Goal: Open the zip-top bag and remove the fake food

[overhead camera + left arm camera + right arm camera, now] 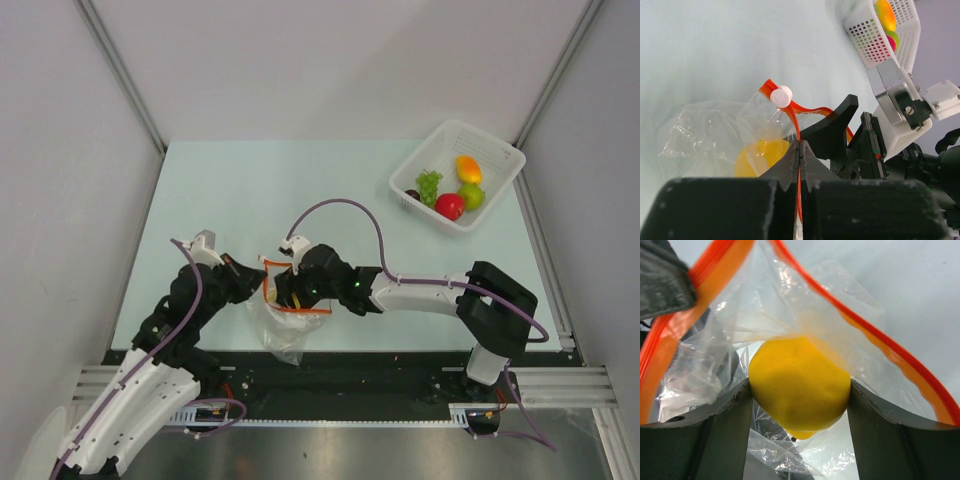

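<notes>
Plastic bag (282, 335): clear, crinkled film lying on the pale green table (300, 190) near its front edge, between the two arms. Its mouth stands open as a loop.
Zip strip (796, 114): orange-red band round the mouth, with a round white slider (781, 96) at one end. In the right wrist view it runs as a wide arc on both sides of the opening.
Left claw (799, 155): fingers pressed together, pinching the zip strip edge-on. The strip runs straight down between the tips.
Right claw (800, 387): reaches in through the mouth, with its fingers set as wide as the yellow fruit and bearing on its two sides.
Yellow fruit (797, 390): matte and rounded, with a small point at the lower end. It sits inside the bag, and a fold of film lies over its top. Whether film also sits between the pads and the fruit I cannot tell; the view is too close.
Basket (500, 152): white mesh, at the far right corner of the table, well apart from the bag.
Basket contents: green grapes (429, 185), red apple (450, 207), green round fruit (472, 196), orange-yellow oval fruit (467, 168). A small dark item (412, 195) lies just beside the grapes, too small to name.
</notes>
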Tool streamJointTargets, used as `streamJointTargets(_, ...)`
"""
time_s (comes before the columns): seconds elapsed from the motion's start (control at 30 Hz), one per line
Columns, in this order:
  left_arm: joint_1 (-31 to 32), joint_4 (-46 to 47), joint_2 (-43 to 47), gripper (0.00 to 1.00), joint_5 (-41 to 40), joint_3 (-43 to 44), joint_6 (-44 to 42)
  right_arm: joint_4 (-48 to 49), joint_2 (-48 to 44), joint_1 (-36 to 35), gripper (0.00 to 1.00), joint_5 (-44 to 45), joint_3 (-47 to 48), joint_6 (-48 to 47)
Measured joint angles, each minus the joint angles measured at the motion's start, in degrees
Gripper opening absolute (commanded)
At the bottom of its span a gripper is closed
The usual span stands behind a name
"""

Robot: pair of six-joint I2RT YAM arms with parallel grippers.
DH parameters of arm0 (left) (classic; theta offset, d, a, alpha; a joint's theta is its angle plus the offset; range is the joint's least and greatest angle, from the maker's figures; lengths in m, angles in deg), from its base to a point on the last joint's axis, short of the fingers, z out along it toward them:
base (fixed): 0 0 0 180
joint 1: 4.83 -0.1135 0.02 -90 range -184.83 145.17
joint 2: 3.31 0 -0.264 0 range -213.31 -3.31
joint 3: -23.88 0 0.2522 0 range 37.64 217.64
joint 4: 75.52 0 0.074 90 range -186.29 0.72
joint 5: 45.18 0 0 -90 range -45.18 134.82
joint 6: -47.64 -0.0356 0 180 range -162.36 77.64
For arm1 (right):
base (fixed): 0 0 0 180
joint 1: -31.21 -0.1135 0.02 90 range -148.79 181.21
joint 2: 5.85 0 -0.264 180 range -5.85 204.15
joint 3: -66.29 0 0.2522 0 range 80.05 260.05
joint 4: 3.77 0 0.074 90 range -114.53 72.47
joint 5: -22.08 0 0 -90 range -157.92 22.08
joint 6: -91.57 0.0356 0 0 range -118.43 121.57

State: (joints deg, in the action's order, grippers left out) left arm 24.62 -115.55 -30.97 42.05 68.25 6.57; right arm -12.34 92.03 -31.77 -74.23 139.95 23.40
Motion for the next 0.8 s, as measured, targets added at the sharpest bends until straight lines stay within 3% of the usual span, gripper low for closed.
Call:
streamJointTargets(0.53, 0.0, 2.3, 0.8, 0.0, 7.5, -2.5, -3.0, -0.1, -5.9, 2.4, 0.17, 1.0, 0.0, 4.4)
streamJointTargets(0.8, 0.0, 1.6, 1.5, 0.0, 5.9, -2.5, -2.9, -5.3, -12.1, 2.5, 0.17, 3.7, 0.0, 3.1)
